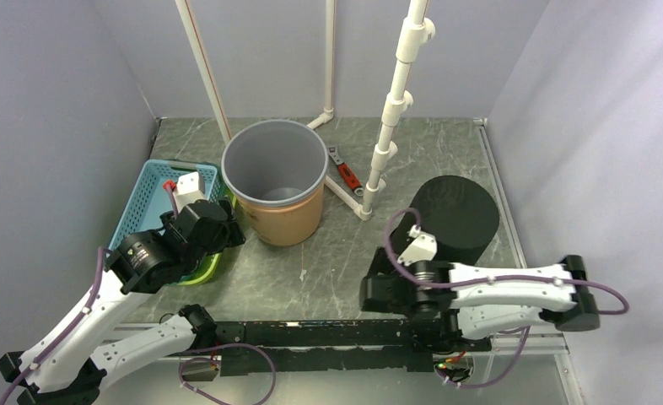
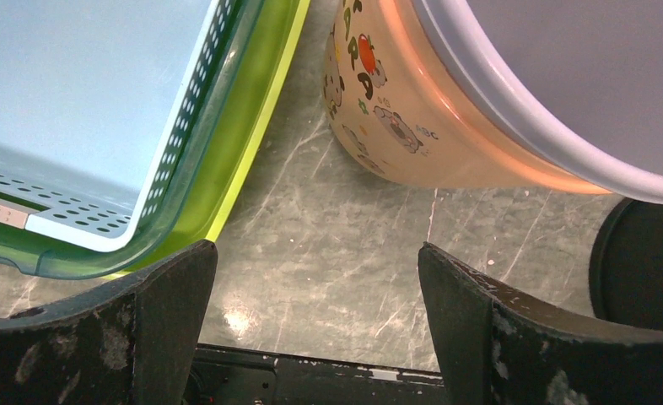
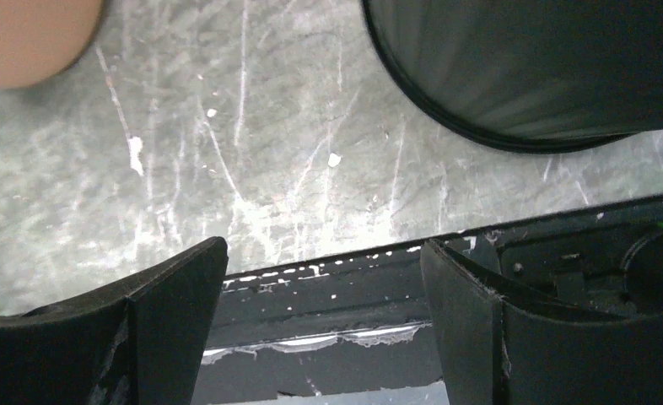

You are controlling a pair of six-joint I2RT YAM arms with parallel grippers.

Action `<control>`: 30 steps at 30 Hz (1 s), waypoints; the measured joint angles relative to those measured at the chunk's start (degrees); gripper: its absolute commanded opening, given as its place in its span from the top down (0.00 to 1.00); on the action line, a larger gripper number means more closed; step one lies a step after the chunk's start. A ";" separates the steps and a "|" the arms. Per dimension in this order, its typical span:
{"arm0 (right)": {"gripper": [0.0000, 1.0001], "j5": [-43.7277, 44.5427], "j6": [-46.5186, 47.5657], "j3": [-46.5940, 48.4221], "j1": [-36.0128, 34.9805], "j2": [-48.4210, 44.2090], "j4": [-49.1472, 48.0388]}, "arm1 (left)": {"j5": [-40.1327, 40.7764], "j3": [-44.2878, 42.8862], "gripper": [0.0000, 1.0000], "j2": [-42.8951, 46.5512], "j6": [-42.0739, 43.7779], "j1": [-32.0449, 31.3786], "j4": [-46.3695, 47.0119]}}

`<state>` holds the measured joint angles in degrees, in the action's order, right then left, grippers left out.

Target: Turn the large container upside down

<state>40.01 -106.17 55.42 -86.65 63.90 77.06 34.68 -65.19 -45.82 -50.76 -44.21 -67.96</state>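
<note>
Just ahead of the right end effector (image 3: 321,253), which is spread wide and empty, the large black container (image 3: 530,67) sits mouth-down on the bench (image 3: 252,152). It seems light, stiff plastic, best gripped at its rim. The left end effector (image 2: 317,253) is spread wide too.

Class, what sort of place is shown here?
Probably a walled robot test cell staged like a plumbing corner: white plastic pipes rise from the grey marbled tabletop, with a red-handled wrench lying beside them.

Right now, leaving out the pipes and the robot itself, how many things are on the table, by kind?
Bins: 2 (orange bucket, black bin)
Baskets: 3 (blue basket nested in two green baskets)
Wrench: 1
Total: 6
</note>
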 measured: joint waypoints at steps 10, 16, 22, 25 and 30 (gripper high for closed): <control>0.00 -0.70 11.28 -3.61 6.75 -27.52 -3.30 | -0.96 0.09 0.06 0.20 0.28 0.00 0.63; 0.00 -1.07 11.21 1.51 6.75 -14.19 3.98 | -0.98 0.09 0.06 0.24 0.42 0.00 0.81; 0.00 -0.17 10.60 5.09 6.75 -1.09 5.25 | -0.98 0.09 0.06 0.24 0.44 0.00 0.83; 0.00 -0.31 7.61 3.69 8.22 -2.10 5.53 | -0.98 0.09 0.06 0.42 0.42 0.00 0.79; 0.00 -1.33 3.30 -0.42 10.29 -4.59 7.48 | -0.96 0.09 0.06 1.07 0.39 0.00 0.81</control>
<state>38.68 -102.87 55.00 -76.36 59.31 84.53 33.71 -65.10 -44.75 -50.37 -44.21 -67.16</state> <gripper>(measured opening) 0.994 0.942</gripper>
